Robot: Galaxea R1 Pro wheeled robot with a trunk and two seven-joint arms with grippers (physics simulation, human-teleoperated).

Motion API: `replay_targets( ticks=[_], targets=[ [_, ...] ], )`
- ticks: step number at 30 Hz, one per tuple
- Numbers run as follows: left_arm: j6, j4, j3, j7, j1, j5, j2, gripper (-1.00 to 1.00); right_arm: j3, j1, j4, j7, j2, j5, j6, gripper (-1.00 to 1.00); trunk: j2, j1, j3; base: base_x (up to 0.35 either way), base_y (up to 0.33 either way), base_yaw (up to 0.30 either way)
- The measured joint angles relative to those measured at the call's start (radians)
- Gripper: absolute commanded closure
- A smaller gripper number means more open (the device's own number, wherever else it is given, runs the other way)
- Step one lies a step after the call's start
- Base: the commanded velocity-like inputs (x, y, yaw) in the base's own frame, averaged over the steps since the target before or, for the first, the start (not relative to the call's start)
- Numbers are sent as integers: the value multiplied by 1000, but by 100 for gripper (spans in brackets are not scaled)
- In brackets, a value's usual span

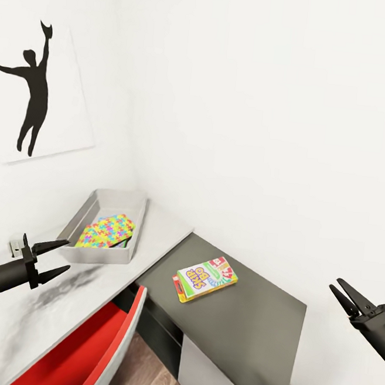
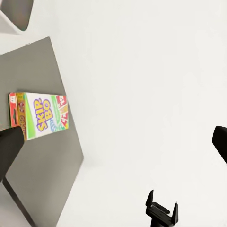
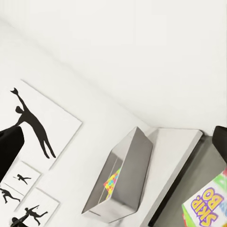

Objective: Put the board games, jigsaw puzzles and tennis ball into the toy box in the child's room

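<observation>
Left pincer: I see my left pincer (image 1: 61, 257) with its fingers spread apart and nothing between them. It hangs above the light speckled part of the bench (image 1: 52, 308), just beside the near end of the toy box (image 1: 110, 201).
Right pincer: my right pincer (image 1: 340, 291) is parted, with nothing in it, out past the outer edge of the dark wing (image 1: 244, 333).
Toy box: it stands on the light bench top against the wall, near the corner. One jigsaw puzzle (image 1: 107, 230) lies tilted inside it, and something dark and green shows under the sheet's edge. I cannot tell what it is. From the right wrist view the box (image 3: 126, 170) shows a strip of bright puzzle (image 3: 112, 179) within.
SKIP-BO game: the SKIP-BO game (image 1: 206, 278) lies flat on the dark wing, well apart from the toy box and touching neither pincer. It also reads clearly in the left wrist view (image 2: 40, 115).
Surroundings: a red chair (image 1: 91, 353) sits tucked at the bench. A silhouette picture (image 1: 34, 92) hangs on the wall.
</observation>
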Motion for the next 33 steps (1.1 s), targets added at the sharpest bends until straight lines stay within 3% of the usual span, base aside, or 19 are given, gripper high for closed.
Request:
replay_targets(
  ticks=[8, 15, 33],
  targets=[
    [0, 0, 0, -5, 0, 0, 0, -100, 0, 0, 0, -1, 0, 0, -1, -100, 0, 0, 9, -3, -46, -220],
    [0, 0, 0, -44, 0, 3, 0, -100, 0, 0, 1, -1, 0, 0, -1, -100, 0, 0, 17, 0, -32, -220],
    [0, 0, 0, -47, 0, 4, 0, -100, 0, 0, 3, -1, 0, 0, -1, -100, 0, 0, 37, 0, -1, -220]
  ],
)
